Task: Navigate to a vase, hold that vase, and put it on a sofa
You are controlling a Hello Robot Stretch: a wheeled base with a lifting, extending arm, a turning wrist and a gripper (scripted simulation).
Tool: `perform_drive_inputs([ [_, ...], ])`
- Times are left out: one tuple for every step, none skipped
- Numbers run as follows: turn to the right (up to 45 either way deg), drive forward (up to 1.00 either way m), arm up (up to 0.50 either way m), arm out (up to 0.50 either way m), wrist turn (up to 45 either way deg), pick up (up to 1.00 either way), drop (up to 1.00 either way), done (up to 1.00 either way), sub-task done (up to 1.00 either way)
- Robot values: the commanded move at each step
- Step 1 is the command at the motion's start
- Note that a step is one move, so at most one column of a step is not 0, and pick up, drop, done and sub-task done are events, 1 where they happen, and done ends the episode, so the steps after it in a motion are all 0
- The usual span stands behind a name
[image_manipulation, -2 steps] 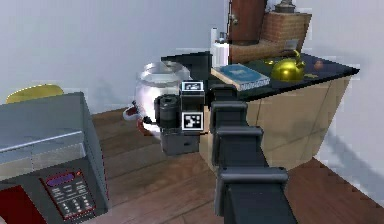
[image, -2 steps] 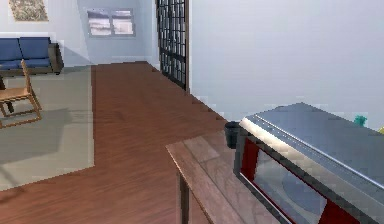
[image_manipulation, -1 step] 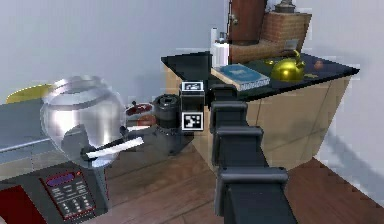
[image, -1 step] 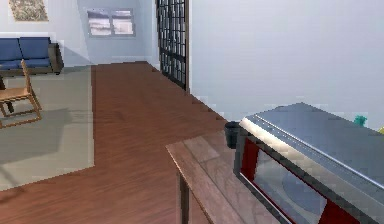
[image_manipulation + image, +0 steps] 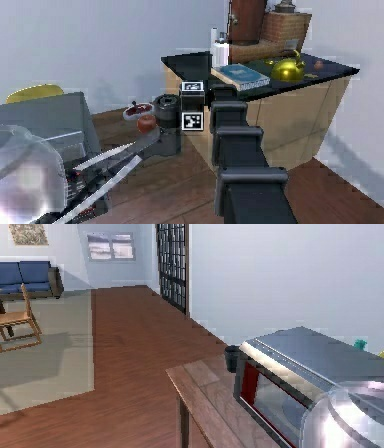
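Closest sat a clear dome (image 5: 350, 419) against a steel oven (image 5: 300, 374) on a wooden counter (image 5: 205, 389). Just beyond, the gripper (image 5: 141, 118) reached left with a small red blob (image 5: 149, 125), too small to name, at its tip. I couldn't tell whether it held anything. Far left, a blue sofa (image 5: 28, 274) stood by the wall.

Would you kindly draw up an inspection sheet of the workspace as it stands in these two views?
Surface: wooden counter ahead; black counter out to the side.
Job's things: blue sofa across the room; tall brown vessel on the black counter, perhaps the vase.
Clutter: grey oven, dark cup, book, yellow kettle, white roll.
Grippers: hand by a small red thing; cannot tell whether it holds anything.
Cables: nothing seen.
Surroundings: wooden floor, rug, wooden chair, barred door.
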Motion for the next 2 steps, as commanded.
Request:
perform_drive_inputs([
  [0.0, 0.0, 0.0, 0.0, -27.0, 0.0, 0.0, 0.0, 0.0],
  [0.0, 0.0, 0.0, -0.16, 0.0, 0.0, 0.0, 0.0, 0.0],
])
